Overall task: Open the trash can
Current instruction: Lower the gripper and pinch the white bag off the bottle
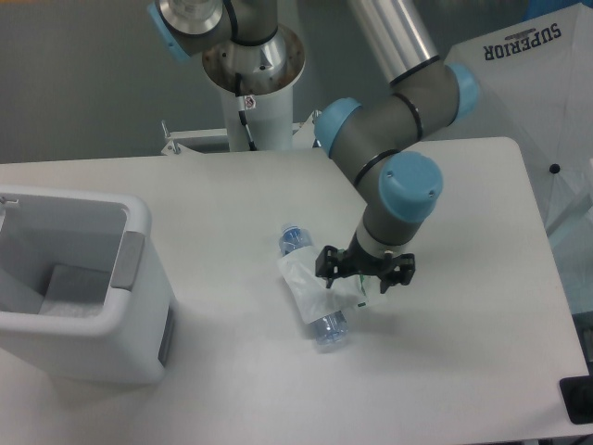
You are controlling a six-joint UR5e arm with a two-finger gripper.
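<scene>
At frame left we see the trash can [79,297] already open; the gripper [365,271], fingers apart and empty, hovers mid-frame over a bottle [312,295].

Grey-jointed silver arm [389,56], light-blue caps (glossy), black fingers [326,264], white base.

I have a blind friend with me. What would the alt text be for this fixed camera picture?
A robot arm's hand, fingers spread, hovers at the right edge of a plastic bottle lying on its side mid-table. At the left edge stands a big white trash can, seen open from above, with a grey tab on its right rim.
</scene>
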